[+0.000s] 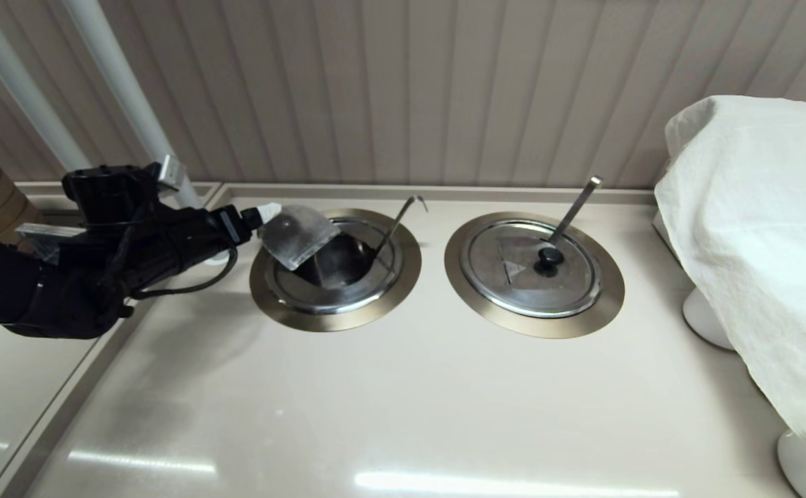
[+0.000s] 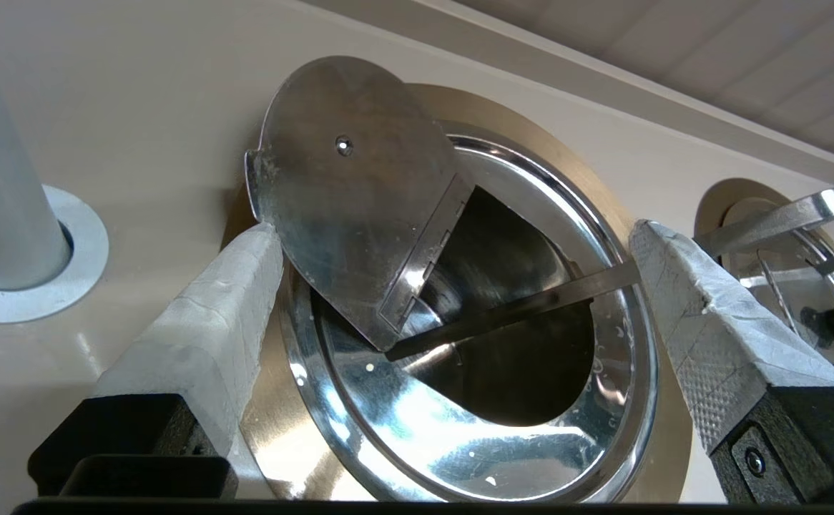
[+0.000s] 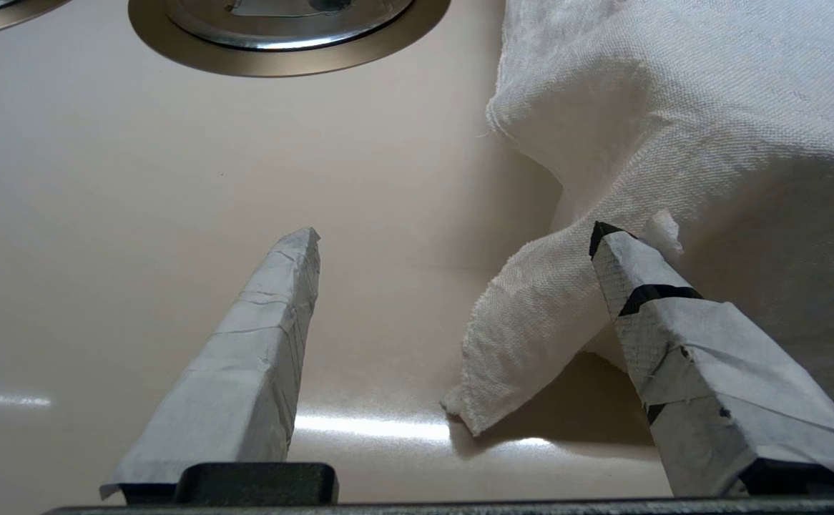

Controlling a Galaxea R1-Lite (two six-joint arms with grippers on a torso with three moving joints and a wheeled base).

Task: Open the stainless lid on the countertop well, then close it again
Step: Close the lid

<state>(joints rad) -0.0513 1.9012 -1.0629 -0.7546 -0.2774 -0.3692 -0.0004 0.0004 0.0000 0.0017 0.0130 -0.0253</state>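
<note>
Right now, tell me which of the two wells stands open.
The countertop well on the left, with the hook-ended wire handle: the stainless lid is tilted up beside the left gripper. The twin well stays covered.

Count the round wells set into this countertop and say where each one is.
2. The countertop well on the left has its stainless lid tilted up beside the left pincer; the second well, to its right, is covered by its lid.

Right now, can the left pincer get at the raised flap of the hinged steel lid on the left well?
Probably yes. The left pincer is open beside the tilted-up round steel lid flap, one finger at its edge. Nothing lies between; the thin hook-ended wire handle sits on the far side.
</note>
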